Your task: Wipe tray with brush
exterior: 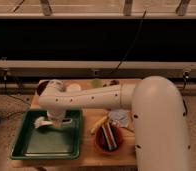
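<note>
The green tray (43, 145) lies on the left of the wooden table. My gripper (55, 122) hangs from the white arm over the tray's far end, low over its floor. It is shut on the white brush (41, 121), whose whitish head sticks out to the left of the gripper, at or just above the tray floor near the far left corner. The brush handle sticks out to the right of the gripper.
An orange-red bowl (110, 141) with dark items stands right of the tray, with a banana (98, 125) beside it. A white cup (74, 88), a dark bowl (43, 86) and a green item (97, 83) stand along the table's back edge. My bulky arm (158, 125) fills the right side.
</note>
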Robot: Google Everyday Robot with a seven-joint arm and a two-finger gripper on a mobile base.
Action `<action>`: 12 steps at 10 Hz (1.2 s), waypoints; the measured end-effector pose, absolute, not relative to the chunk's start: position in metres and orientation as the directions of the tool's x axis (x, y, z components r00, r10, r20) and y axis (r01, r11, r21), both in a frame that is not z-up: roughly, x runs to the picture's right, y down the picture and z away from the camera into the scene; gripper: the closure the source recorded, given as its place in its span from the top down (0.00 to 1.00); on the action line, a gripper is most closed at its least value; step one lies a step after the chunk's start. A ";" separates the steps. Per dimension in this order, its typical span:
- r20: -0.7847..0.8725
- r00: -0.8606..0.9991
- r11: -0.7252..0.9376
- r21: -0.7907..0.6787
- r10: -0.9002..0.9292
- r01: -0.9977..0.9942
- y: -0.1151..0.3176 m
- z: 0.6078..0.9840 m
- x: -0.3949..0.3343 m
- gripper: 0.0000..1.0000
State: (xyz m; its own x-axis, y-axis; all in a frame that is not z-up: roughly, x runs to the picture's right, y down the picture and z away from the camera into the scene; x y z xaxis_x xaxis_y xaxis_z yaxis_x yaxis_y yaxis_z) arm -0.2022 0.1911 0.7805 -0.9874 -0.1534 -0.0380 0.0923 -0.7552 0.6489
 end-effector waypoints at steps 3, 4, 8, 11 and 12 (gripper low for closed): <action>-0.047 -0.988 -0.751 0.656 -0.145 0.079 0.192 0.783 -0.199 0.00; -0.047 -0.988 -0.751 0.656 -0.145 0.079 0.192 0.783 -0.199 0.00; -0.055 -0.989 -0.746 0.662 -0.140 0.069 0.194 0.784 -0.201 0.00; -0.099 -0.990 -0.727 0.687 -0.103 0.007 0.219 0.794 -0.217 0.00; -0.114 -0.989 -0.723 0.690 -0.092 -0.013 0.227 0.792 -0.220 0.00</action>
State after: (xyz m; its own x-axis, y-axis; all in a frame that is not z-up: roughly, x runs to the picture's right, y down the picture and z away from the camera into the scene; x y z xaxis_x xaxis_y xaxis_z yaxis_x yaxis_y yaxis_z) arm -0.2200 0.2267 0.7915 -0.9892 -0.0915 -0.1144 -0.0129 -0.7233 0.6904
